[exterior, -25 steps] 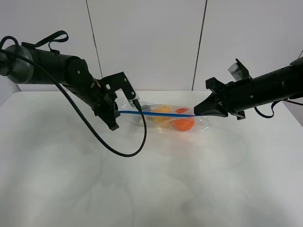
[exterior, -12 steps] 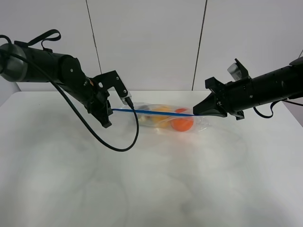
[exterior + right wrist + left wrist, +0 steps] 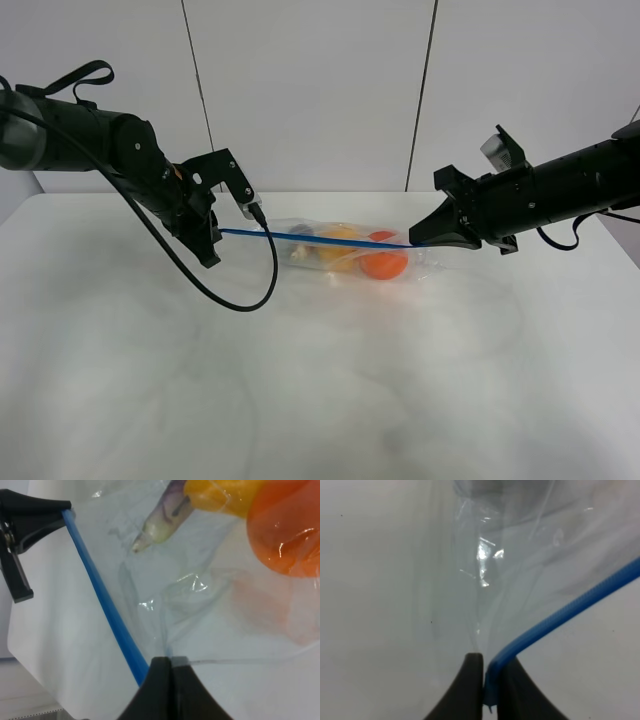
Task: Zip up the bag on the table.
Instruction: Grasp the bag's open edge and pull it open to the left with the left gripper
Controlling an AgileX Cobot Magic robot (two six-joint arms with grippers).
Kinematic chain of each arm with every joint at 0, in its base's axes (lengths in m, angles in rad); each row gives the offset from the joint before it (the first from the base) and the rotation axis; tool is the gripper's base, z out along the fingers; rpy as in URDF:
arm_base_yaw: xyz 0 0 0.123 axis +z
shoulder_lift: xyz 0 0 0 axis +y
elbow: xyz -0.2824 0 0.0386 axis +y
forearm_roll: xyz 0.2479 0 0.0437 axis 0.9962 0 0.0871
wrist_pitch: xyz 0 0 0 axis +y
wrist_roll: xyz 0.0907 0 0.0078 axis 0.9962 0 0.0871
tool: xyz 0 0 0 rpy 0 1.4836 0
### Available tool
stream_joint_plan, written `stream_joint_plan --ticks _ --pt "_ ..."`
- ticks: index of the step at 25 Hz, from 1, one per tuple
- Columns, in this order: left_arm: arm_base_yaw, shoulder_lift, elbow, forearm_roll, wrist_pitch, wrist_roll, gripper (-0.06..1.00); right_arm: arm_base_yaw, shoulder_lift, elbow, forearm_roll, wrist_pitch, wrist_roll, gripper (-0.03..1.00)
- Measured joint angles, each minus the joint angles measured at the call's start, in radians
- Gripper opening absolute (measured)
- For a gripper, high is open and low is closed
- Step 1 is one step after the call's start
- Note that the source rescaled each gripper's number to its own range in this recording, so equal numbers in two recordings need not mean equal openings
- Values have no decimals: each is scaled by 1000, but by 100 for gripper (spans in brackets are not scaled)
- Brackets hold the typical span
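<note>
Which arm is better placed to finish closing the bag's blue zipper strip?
Probably left. The left gripper is shut on the zipper strip at its far end; the right gripper pinches the strip at the opposite corner of the bag, anchoring it.

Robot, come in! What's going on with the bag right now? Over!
Left pincer shut on one end of the blue zip strip, right pincer shut on the other. Bag stretched between them, strip straight. Nothing blocking the strip.
</note>
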Motion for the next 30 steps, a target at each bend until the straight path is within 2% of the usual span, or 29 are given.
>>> stream_joint_plan --ticks 14,19,21,26,28,30 --pt "0 0 0 0 0 -41 0 0 0 0 0 3 3 0" --pt "0 0 0 2 2 -61 9 0 0 0 -4 3 3 0" --pt "6 0 0 19 6 -83 23 -1 0 0 -16 3 3 0" --pt "18 0 0 26 11 -165 69 -2 0 0 -33 4 3 0" --pt "35 0 -5 26 15 -205 81 -2 0 0 -35 4 3 0" --pt "60 0 -12 26 23 -252 86 -2 0 0 -35 5 3 0"
